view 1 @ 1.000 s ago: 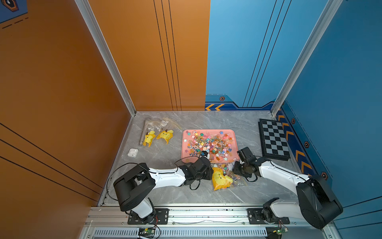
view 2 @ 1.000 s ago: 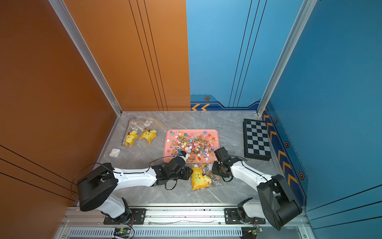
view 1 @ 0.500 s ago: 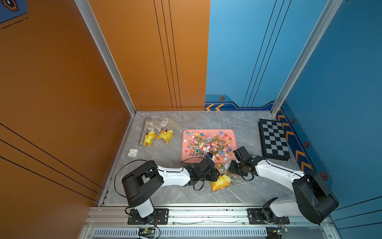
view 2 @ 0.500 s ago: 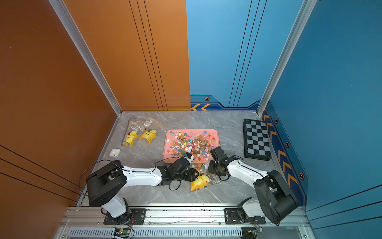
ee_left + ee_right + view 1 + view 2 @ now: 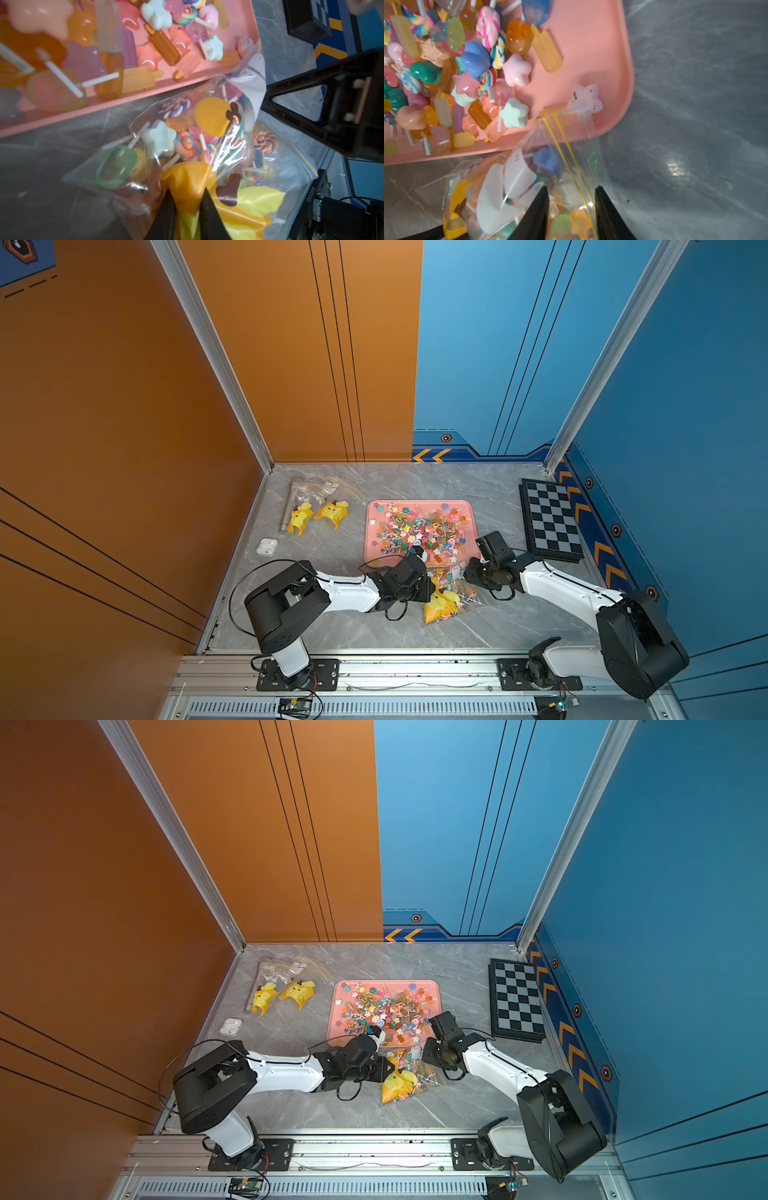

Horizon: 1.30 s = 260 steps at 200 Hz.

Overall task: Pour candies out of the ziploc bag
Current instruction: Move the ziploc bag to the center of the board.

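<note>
The ziploc bag (image 5: 446,597) (image 5: 405,1079) is clear plastic with a yellow-orange print. It lies on the grey table against the near edge of the pink tray (image 5: 371,547), with its mouth toward the right. Candies (image 5: 160,139) still fill it. A heap of candies (image 5: 419,531) (image 5: 475,60) lies in the tray. My left gripper (image 5: 187,193) is shut on a fold of the bag's yellow-orange part. My right gripper (image 5: 572,189) is part open around the bag (image 5: 529,182) by its yellow zip line, with candies between the fingers.
A chessboard (image 5: 550,518) lies at the right wall. At the back left are two yellow printed bags (image 5: 318,514), a metal cylinder (image 5: 289,506) and a white earbud case (image 5: 267,546). Both arms meet low over the bag in front of the tray.
My left gripper has reached right, opened briefly and closed on the bag's yellow part. The right gripper shifted slightly toward the tray, still on the bag. The bag is more bunched up.
</note>
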Tool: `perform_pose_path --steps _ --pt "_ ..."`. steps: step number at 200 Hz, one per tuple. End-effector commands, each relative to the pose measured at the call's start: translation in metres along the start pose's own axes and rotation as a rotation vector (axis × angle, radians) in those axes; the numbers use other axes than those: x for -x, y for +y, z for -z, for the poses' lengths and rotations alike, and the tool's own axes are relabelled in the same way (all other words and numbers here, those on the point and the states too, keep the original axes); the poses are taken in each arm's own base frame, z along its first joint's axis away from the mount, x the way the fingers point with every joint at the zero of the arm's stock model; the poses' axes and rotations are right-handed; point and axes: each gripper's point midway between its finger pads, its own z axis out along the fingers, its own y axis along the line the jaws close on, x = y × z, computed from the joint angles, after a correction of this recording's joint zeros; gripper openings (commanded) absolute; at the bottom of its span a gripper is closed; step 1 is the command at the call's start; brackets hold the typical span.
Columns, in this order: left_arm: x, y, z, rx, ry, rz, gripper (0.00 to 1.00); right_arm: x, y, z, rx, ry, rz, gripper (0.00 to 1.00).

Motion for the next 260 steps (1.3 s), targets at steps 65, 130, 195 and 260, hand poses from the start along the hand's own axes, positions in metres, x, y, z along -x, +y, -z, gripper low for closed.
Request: perform_pose_path --steps 65,130,195,260 --pt "-0.004 0.062 0.023 0.161 0.082 -0.026 0.11 0.001 -0.005 0.004 -0.002 0.023 0.0 0.4" --pt "0.01 0.061 0.042 0.209 0.063 -0.085 0.13 -0.014 -0.003 -0.012 0.005 0.069 0.005 0.4" --pt "0.011 0.054 0.042 0.211 0.064 -0.11 0.15 -0.026 0.028 -0.018 0.096 0.103 0.061 0.4" --pt "0.028 0.034 0.059 0.198 0.005 -0.154 0.28 -0.023 0.054 -0.007 0.225 0.085 0.078 0.4"
